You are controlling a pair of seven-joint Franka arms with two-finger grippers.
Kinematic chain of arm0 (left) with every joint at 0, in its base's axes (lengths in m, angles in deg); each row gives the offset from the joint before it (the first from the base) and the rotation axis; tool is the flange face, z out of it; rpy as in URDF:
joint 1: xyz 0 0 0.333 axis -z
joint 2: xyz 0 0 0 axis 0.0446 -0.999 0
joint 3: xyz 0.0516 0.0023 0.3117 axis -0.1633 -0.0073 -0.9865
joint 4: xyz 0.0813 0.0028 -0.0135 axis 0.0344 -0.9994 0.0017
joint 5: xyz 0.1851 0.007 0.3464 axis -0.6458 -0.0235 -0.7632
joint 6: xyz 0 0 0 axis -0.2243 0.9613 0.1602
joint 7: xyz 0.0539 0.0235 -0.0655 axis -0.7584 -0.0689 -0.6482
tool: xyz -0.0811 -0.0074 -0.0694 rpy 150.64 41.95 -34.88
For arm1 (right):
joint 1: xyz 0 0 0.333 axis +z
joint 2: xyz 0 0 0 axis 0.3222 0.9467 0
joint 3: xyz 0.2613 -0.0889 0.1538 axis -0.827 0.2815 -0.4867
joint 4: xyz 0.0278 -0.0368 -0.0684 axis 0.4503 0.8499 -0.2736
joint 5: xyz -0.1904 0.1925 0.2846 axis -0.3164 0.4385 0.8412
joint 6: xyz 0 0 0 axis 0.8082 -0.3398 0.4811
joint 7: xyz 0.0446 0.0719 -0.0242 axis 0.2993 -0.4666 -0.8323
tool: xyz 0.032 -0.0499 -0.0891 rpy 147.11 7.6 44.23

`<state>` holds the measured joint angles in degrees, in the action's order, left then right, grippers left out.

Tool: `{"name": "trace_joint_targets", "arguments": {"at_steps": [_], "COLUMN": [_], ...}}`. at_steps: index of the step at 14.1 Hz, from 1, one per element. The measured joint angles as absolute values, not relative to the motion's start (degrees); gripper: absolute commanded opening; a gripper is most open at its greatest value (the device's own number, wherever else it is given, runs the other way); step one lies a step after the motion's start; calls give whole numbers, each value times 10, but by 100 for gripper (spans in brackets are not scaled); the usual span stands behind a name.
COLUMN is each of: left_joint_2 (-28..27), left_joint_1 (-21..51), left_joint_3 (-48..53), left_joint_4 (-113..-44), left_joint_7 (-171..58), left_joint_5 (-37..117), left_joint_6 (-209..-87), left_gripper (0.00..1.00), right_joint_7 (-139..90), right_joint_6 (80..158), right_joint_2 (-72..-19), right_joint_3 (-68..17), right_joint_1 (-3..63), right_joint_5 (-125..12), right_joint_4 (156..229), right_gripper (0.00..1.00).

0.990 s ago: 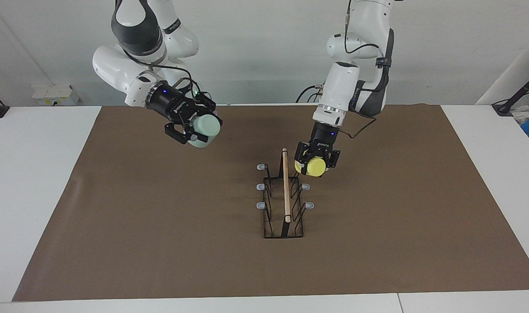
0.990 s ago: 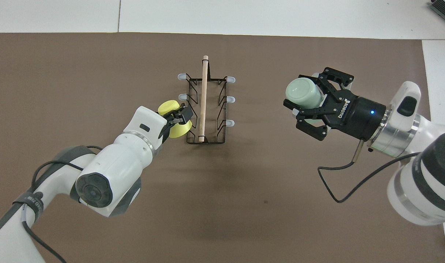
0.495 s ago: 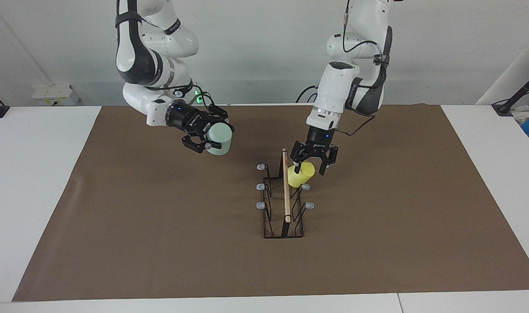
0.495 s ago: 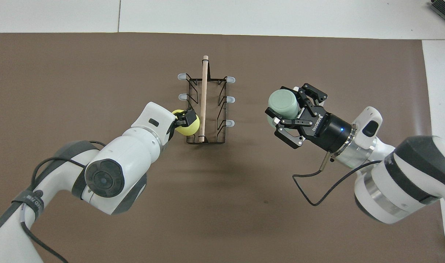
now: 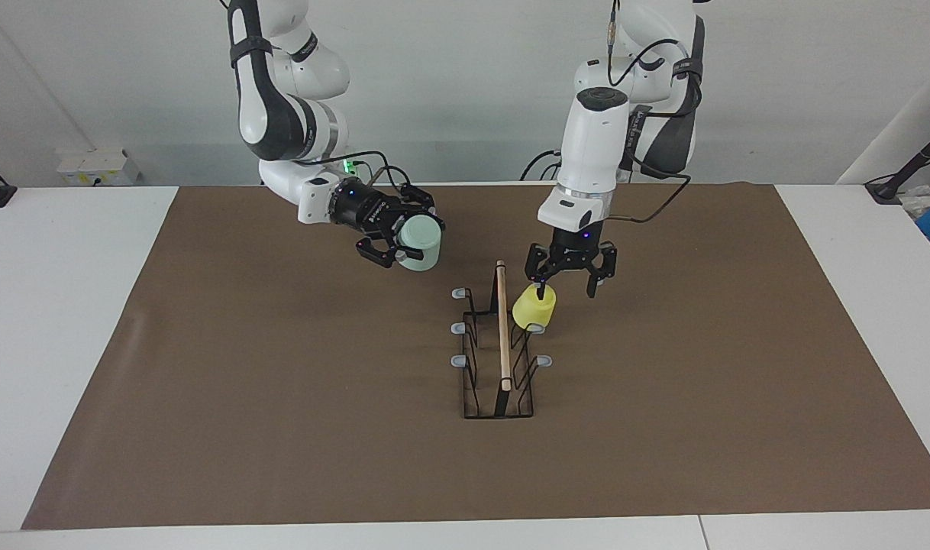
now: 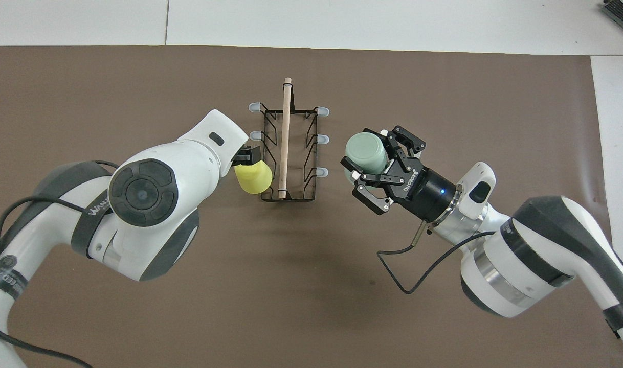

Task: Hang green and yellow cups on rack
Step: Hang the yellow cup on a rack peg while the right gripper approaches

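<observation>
The black wire rack point(image 5: 502, 359) with a wooden rod on top stands mid-mat; it also shows in the overhead view point(image 6: 286, 153). The yellow cup point(image 5: 534, 309) sits tilted over the prong nearest the robots on the left arm's side, also seen from overhead point(image 6: 252, 177). My left gripper point(image 5: 564, 289) is open just above it, one fingertip point(image 5: 540, 289) at the cup's top; overhead, the arm hides most of the gripper. My right gripper point(image 5: 415, 241) is shut on the mint green cup point(image 5: 423, 244), held upside down in the air beside the rack's right-arm side point(image 6: 362, 151).
A brown mat point(image 5: 282, 397) covers the table. Five grey-tipped prongs of the rack stand bare, such as one point(image 5: 457, 328) on the right arm's side. White table shows around the mat.
My left gripper brought the yellow cup onto the prong, opened and let go of it. My right gripper carried the green cup closer to the rack.
</observation>
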<state>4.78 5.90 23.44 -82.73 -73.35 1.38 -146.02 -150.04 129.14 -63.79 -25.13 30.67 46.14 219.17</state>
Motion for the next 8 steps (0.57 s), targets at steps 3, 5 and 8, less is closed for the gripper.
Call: {"name": "trace_joint_targets", "arguments": {"at_steps": [3, 5, 8], "left_joint_2": [49, 58, 83], "left_joint_1": [59, 62, 68], "left_joint_3": [193, 161, 106], "left_joint_4": [-816, -810, -807], "left_joint_7": [-646, -590, -504], "left_joint_5": [14, 14, 38], "left_joint_6": [-1420, -1392, -1347], "left_gripper": [100, 100, 100], "right_joint_7": [-1546, -1570, -1594], "right_joint_6": [1279, 1267, 1266], "right_joint_2": [-610, -590, -577], "right_joint_3": [-252, -252, -252], "right_joint_1": [318, 329, 340], "right_joint_5": [502, 525, 553], "right_joint_4": [2192, 2192, 2191], "right_gripper": [0, 0, 0]}}
